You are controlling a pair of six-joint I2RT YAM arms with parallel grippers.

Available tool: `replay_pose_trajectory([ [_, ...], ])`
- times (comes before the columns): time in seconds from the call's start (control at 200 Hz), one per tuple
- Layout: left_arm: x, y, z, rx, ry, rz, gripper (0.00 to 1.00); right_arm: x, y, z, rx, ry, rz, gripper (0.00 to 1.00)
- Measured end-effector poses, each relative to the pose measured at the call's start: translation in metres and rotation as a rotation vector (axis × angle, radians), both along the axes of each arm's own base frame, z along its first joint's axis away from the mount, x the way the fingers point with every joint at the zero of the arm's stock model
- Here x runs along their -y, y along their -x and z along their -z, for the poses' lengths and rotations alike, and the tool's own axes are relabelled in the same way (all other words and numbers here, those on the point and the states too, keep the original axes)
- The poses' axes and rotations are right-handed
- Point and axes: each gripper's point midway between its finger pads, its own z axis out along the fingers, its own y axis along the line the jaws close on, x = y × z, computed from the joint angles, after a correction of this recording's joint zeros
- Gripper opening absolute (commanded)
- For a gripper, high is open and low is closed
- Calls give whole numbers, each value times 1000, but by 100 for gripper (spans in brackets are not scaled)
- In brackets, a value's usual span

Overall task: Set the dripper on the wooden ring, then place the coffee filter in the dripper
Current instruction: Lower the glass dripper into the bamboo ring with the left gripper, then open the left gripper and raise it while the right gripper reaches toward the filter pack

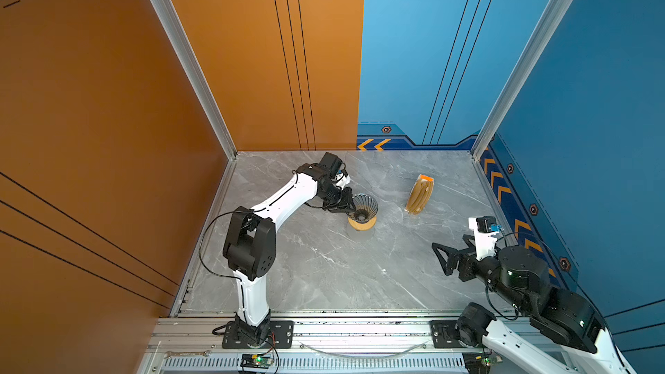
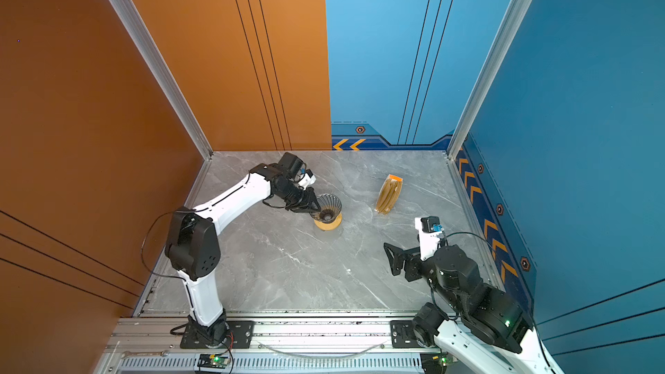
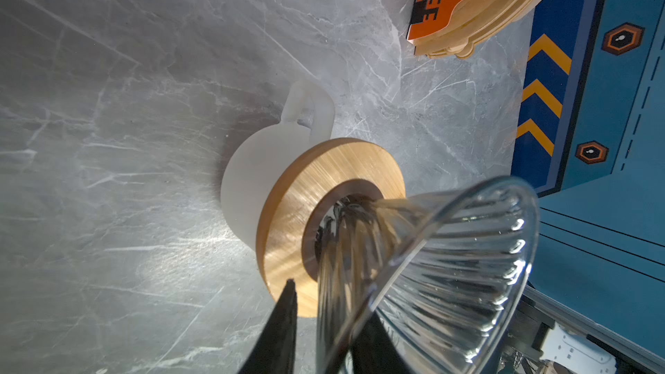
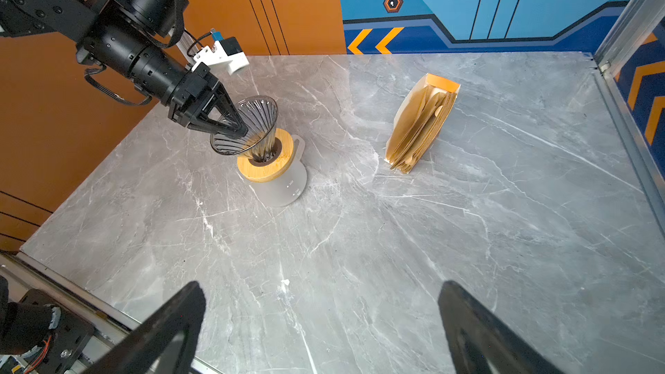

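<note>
1. Left gripper (image 4: 239, 130) sits at the rim of the dripper (image 4: 252, 127), with one finger (image 3: 284, 318) outside the wall and the other inside the cone.
2. In the left wrist view there is a gap between the outer finger and the dripper wall. The jaws are slightly parted and do not look clamped on it.
3. The dripper (image 1: 365, 205) is mid-desk, sitting upright. Its narrow stem is down in the hole of the wooden ring (image 4: 284, 167).
4. The wooden ring lies flat on top of the translucent white jug (image 4: 288, 188), which stands on the desk (image 1: 324, 275).
5. The filter pack (image 1: 419, 194) with an orange strip stands on edge on the desk, right of the dripper and well apart from it. Neither gripper touches it.
6. Right gripper (image 1: 440, 259) is over the near right part of the desk with jaws spread wide and nothing between them. It is far from both the dripper and the filter pack.
</note>
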Motion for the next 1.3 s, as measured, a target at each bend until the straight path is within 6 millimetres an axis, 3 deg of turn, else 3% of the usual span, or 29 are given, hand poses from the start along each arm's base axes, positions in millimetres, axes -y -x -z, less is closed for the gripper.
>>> replay_pose_trajectory([
  [0.48,1,1,-3,-5,12,-2,29,-1,-1,2,-10,1,-1,100],
  [0.576,1,2,-6,-2,17,-5,37,-1,-1,2,-10,1,-1,100],
  [0.776,-2,3,-20,24,32,-10,68,-1,-1,2,-15,3,0,100],
  [0.931,-3,8,-42,74,66,11,85,-5,-3,6,-33,12,-9,100],
  [0.991,-3,11,-54,96,85,15,100,-7,-4,8,-44,17,-15,100],
  [1.301,-7,30,-114,263,173,111,98,-5,-15,15,-76,41,35,100],
])
